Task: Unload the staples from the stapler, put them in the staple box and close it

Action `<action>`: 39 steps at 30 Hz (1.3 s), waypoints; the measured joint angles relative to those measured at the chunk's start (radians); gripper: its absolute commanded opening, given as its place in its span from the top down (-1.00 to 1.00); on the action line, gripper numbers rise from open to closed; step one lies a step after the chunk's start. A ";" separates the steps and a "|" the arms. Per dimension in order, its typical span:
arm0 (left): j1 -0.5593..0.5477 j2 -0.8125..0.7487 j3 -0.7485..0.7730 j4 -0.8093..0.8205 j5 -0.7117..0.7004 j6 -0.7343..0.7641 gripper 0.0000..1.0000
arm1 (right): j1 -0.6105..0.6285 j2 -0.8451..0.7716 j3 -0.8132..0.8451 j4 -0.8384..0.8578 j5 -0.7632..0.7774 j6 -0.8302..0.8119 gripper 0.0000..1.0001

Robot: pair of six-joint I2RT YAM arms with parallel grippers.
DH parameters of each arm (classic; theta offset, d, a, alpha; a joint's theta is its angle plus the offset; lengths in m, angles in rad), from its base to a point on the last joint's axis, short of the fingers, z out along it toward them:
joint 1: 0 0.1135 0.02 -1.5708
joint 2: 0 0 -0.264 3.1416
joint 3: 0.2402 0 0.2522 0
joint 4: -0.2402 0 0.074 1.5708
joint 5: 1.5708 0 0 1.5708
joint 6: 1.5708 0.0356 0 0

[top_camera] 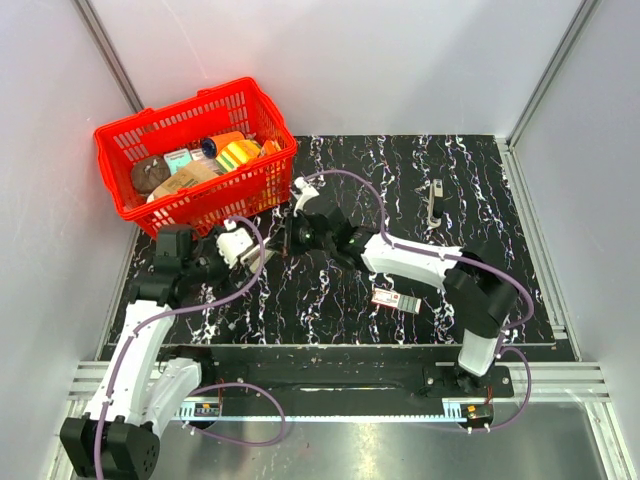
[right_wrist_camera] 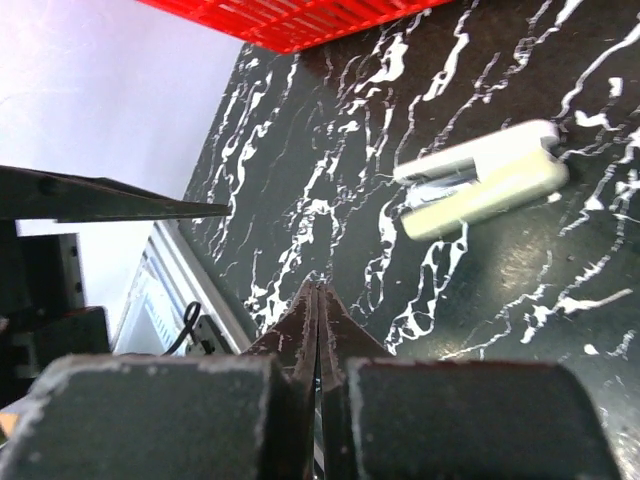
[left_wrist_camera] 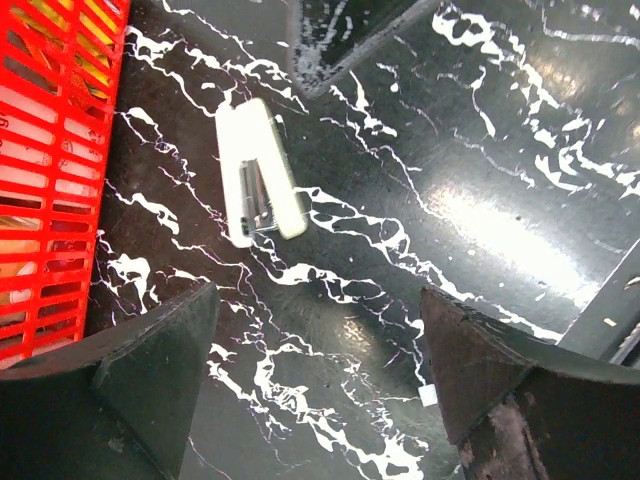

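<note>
The stapler point(left_wrist_camera: 260, 175) lies flat on the black marbled table. It is small, slim and hinged, and looks off-white with a metal channel down its middle. It also shows in the right wrist view point(right_wrist_camera: 480, 180). My left gripper point(left_wrist_camera: 320, 300) is open and empty, a short way to the left of the stapler and apart from it. In the top view it point(top_camera: 255, 250) is near the basket. My right gripper point(right_wrist_camera: 318, 285) is shut with its tips low over the table, beside the stapler and not touching it. In the top view it point(top_camera: 295, 235) faces the left gripper. No loose staples show.
A red basket point(top_camera: 120, 165) full of items stands at the back left, close to both grippers. A small flat red-and-white box point(top_camera: 395, 298) lies mid-table under the right forearm. A small silver-and-dark tool point(top_camera: 435, 200) lies at the back right.
</note>
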 measured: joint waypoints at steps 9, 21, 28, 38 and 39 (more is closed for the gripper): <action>0.000 -0.008 0.069 -0.016 -0.006 -0.139 -0.98 | -0.006 -0.089 0.003 -0.260 0.258 -0.085 -0.13; 0.000 0.026 0.162 -0.133 -0.058 -0.216 -0.98 | -0.480 -0.211 0.060 -0.651 0.654 -0.176 -0.99; 0.000 0.024 0.162 -0.172 -0.069 -0.223 -0.98 | -0.610 -0.075 0.176 -0.758 0.742 -0.256 -0.99; 0.000 0.025 0.162 -0.195 -0.069 -0.225 -0.98 | -0.718 0.103 0.274 -0.798 0.729 -0.335 -0.87; 0.000 0.027 0.162 -0.195 -0.069 -0.225 -0.98 | -0.728 0.113 0.285 -0.794 0.724 -0.344 -0.84</action>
